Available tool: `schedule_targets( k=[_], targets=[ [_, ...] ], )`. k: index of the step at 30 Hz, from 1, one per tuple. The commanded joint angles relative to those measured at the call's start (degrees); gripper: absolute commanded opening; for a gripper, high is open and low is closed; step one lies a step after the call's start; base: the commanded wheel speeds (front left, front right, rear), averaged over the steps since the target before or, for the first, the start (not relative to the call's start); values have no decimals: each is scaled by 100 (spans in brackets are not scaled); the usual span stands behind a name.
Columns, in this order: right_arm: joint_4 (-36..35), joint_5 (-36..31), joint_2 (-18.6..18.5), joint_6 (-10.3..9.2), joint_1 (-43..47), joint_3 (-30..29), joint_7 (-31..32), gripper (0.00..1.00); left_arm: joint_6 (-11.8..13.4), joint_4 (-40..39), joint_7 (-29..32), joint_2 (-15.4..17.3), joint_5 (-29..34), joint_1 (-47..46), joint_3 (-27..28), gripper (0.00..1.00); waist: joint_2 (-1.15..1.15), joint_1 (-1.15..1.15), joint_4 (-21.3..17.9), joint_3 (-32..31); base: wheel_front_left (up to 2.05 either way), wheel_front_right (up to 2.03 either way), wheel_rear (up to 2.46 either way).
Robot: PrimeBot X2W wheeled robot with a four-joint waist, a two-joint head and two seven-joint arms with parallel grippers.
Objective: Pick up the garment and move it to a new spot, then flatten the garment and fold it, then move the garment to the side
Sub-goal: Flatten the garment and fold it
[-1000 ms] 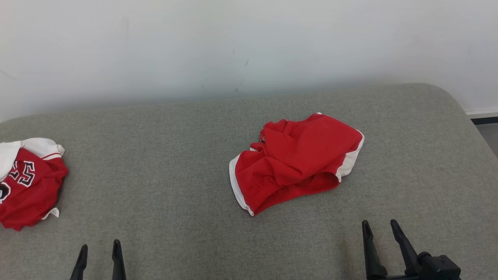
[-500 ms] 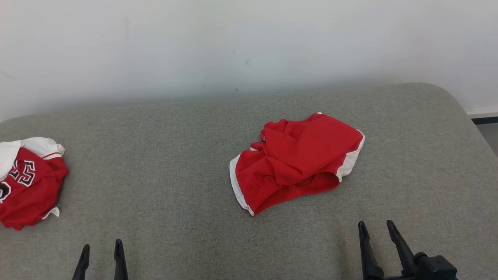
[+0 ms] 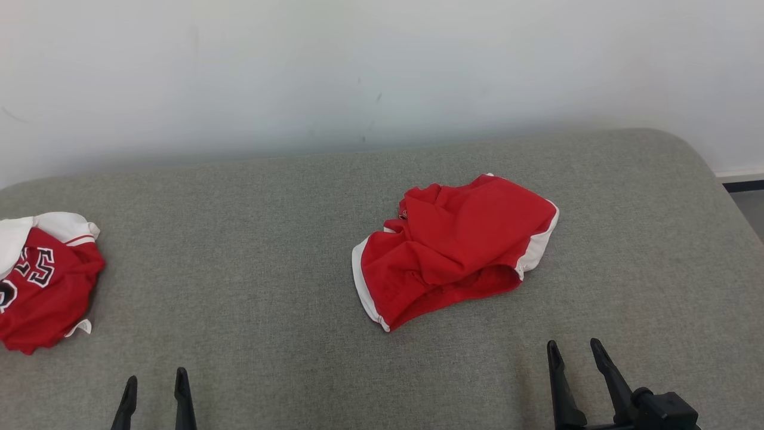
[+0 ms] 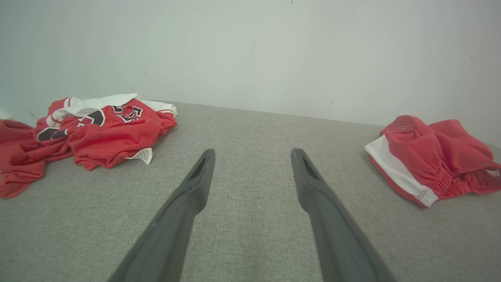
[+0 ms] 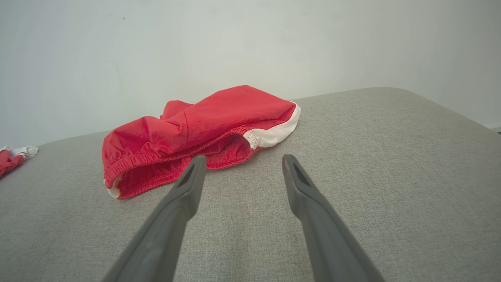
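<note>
A plain white wall [image 3: 382, 71] stood behind a padded surface [image 3: 239, 269] covered in grey woven fabric, with a rounded corner at the far right. Right of centre on it lay the garment, a pair of red shorts [image 3: 453, 245] with white side stripes, crumpled in a loose heap, the elastic waistband gaping open toward the robot. At the far left edge of the head view lay a rumpled red and white jersey [image 3: 42, 280] with black and white numerals, well apart from the shorts. The left gripper [image 3: 156, 374] showed at the lower left, its two dark fingers spread and bare, hovering over bare fabric between the jersey and the shorts without touching either. The right gripper [image 3: 573, 343] showed at the lower right, its fingers likewise parted and carrying nothing, their tips near the front edge of the shorts but apart from them. In the right wrist view the waistband opening sat just beyond the left fingertip; contact could not be told there.
</note>
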Motion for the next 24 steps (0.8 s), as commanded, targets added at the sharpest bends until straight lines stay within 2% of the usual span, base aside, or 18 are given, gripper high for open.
schedule_targets(
  k=[1, 24],
  targets=[
    [-3, -17, -1, 20, -36, 4, -4, 100, 12, 5, -15, -11, -27, 31, 1, 100, 0, 0, -4, 0, 0, 0, 0],
    [24, -42, 0, 20, -54, 69, -4, 100, 41, 2, -15, -12, -57, 72, -53, 100, 0, 0, -49, -11, 0, 0, 0]
  ],
)
